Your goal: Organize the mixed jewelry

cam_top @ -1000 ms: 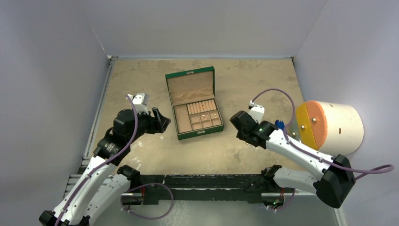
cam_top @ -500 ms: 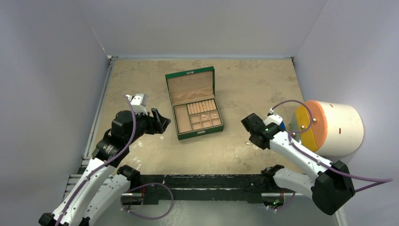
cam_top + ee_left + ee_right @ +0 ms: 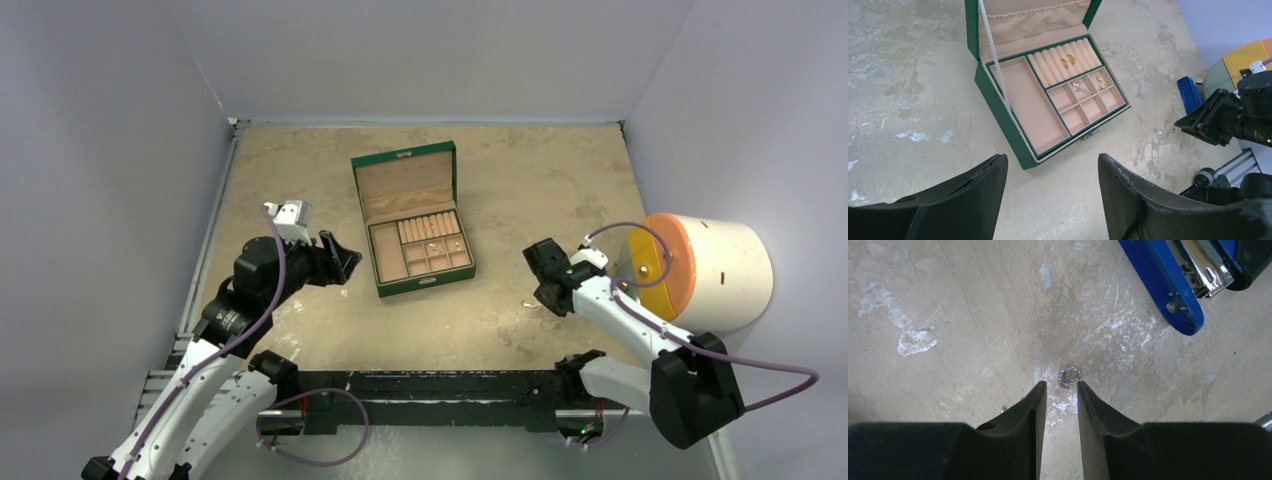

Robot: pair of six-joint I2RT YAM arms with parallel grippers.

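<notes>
Partly done: gold pieces (image 3: 1068, 61) sit in the box (image 3: 425, 283). One sparkly ring (image 3: 1069, 376), possibly two, lies on the table (image 3: 948, 290) just ahead of the right gripper (image 3: 1060, 386), narrowly parted and empty. Left gripper (image 3: 1052, 159) spread wide, empty.

One box (image 3: 428, 283), one blue tool (image 3: 1158, 280), two loose pieces (image 3: 1158, 131) (image 3: 1172, 129)

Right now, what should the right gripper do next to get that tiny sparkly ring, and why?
Probably ease the right gripper a little forward and down so its fingers straddle the sparkly ring. It lies on the table just past the fingertips, and the jaws are open with nothing between them.
</notes>
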